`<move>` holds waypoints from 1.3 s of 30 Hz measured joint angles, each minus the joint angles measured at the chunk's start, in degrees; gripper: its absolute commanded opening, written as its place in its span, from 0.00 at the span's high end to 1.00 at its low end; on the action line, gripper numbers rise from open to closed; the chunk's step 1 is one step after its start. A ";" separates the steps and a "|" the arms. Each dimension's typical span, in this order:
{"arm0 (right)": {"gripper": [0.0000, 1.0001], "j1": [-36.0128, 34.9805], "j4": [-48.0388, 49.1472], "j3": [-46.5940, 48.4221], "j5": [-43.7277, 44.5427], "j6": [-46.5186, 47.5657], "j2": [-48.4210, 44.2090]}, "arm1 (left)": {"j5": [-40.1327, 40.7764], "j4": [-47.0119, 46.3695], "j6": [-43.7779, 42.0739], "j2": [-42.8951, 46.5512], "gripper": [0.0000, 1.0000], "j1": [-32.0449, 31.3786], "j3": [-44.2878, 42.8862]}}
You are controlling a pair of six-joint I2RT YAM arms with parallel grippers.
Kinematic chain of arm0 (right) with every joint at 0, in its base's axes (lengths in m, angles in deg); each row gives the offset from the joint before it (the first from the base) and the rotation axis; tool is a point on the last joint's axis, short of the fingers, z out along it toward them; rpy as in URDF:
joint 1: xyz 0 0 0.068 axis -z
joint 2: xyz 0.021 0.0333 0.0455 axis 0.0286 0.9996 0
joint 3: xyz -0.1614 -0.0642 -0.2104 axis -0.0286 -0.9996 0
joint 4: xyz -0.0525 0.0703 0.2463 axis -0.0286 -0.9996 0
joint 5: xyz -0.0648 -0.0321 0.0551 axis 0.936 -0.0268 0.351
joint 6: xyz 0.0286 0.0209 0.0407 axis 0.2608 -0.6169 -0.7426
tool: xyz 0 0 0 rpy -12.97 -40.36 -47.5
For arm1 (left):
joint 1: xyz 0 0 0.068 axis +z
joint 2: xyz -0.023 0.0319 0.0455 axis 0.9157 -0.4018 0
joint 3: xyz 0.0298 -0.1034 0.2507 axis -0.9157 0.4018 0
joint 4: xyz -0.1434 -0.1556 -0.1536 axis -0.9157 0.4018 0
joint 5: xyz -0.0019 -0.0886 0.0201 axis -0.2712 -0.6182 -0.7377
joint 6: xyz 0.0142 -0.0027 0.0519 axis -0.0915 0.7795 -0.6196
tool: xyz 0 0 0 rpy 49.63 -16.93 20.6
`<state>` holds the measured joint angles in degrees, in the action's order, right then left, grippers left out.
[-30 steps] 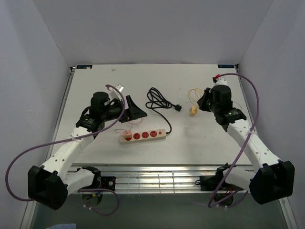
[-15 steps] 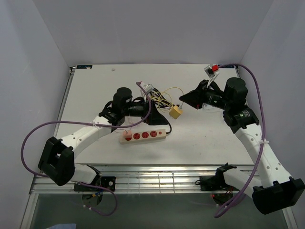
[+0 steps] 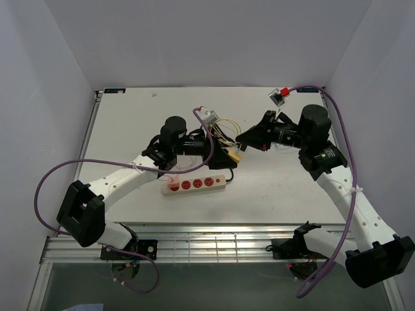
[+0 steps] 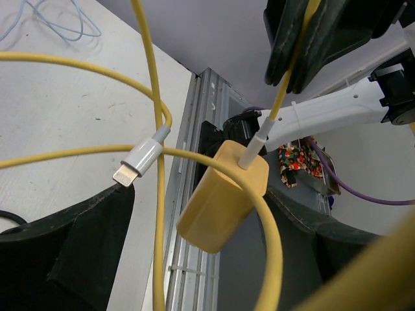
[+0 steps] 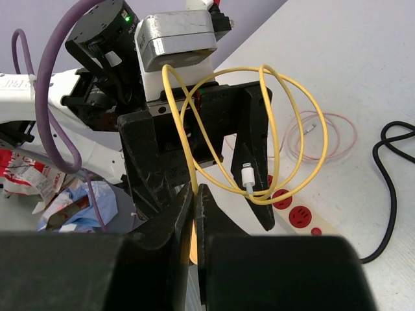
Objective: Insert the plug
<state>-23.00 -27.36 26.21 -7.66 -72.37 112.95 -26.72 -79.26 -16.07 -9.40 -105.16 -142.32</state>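
Insertion not yet made: my right jaws are clamped tight on the yellow cable [image 4: 154, 97], hanging the yellow plug [image 4: 224, 197] mid-frame between my left jaws, gaping wide and holding nothing, up-right of the partly occupied power strip [image 3: 196, 183] on the bench [image 3: 130, 116].

In the top view, the left gripper [image 3: 227, 157] is sweeping from the table's 9 o'clock side toward 3 o'clock, arriving over the middle. The right gripper [image 3: 246, 140] is travelling toward 9 o'clock, closing the gap until the two nearly meet. The small yellow plastic charger block [image 3: 237, 157] is leaving the tabletop, dangling from the thin yellow cable [image 3: 227, 122] pinched in the right gripper, and coming between the left gripper's spread fingers [image 4: 65, 259].
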 measured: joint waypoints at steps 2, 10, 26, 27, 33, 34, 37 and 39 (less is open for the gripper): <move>0.92 -0.13 0.22 0.00 0.00 -0.61 0.31 | -0.02 -0.52 0.15 -0.11 0.19 -0.02 0.09; 0.92 -0.04 2.29 0.00 0.13 -2.19 2.23 | -0.76 -3.08 0.39 1.86 0.77 -0.15 1.99; 0.23 -0.17 2.86 -1.88 -3.08 3.37 1.70 | 1.53 -3.54 0.59 7.37 1.00 -0.42 5.70; 0.23 -0.17 2.93 -2.64 -3.63 3.98 1.03 | 1.66 -3.54 0.59 7.52 1.00 -0.42 5.70; 0.20 -0.20 4.81 -6.86 -6.21 5.68 -2.47 | 1.66 -3.39 0.63 7.78 1.00 -0.39 5.70; 0.20 -0.20 5.42 -7.37 -6.60 5.73 -2.69 | 1.66 -3.30 0.66 7.78 1.00 -0.39 5.70; 0.19 -0.68 6.93 -8.13 -7.50 5.70 -2.73 | 1.64 -3.06 0.85 7.78 1.00 -0.39 5.68; 0.19 -1.03 7.56 -8.33 -7.80 5.70 -2.64 | 1.68 -2.80 1.09 7.78 1.00 -0.39 5.57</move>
<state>-24.03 -19.79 17.88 -15.46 -66.67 110.31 -25.03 -82.06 -14.98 -1.62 -105.55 -136.75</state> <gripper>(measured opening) 0.809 0.398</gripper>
